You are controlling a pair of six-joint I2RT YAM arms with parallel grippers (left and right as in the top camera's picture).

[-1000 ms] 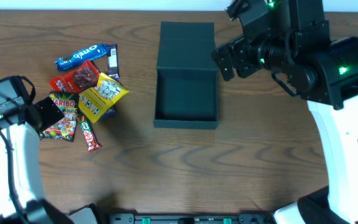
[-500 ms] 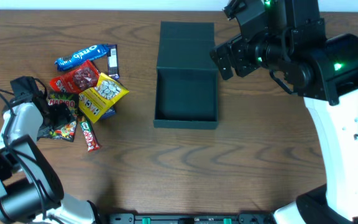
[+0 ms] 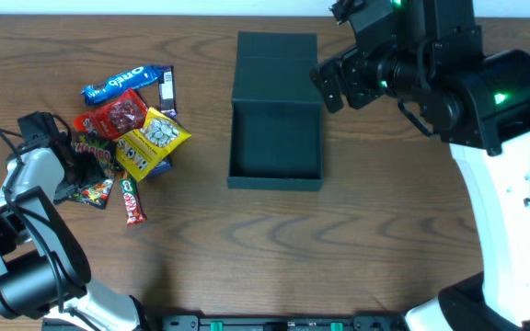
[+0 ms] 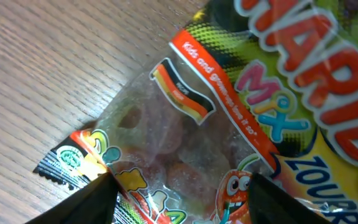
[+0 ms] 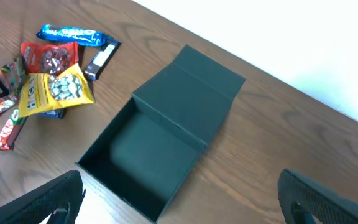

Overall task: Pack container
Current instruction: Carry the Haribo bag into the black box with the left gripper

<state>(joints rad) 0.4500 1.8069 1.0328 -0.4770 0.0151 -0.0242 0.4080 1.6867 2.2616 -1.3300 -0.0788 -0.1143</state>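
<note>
The container (image 3: 275, 138), a dark teal box, lies open mid-table with its flap lid folded back toward the far edge; its inside (image 5: 148, 155) holds nothing. My left gripper (image 3: 83, 170) is down on the Haribo gummy bag (image 3: 90, 179) at the left. In the left wrist view, the left gripper (image 4: 180, 182) stands open and straddles the lower part of the bag (image 4: 229, 124). My right gripper (image 3: 331, 85) hovers open above the container's far right corner. In the right wrist view, only the box and table show between the right gripper (image 5: 179, 186) fingers.
A pile of snack packets lies left of the box: a blue Oreo pack (image 3: 118, 85), a dark bar (image 3: 167, 92), a red bag (image 3: 113, 115), a yellow bag (image 3: 152, 138) and a red KitKat bar (image 3: 132, 200). The right arm's white base stands at the right.
My left gripper has come down onto the Haribo bag and its jaws have narrowed around it. The bag looks slightly bunched. The right arm has barely moved.
</note>
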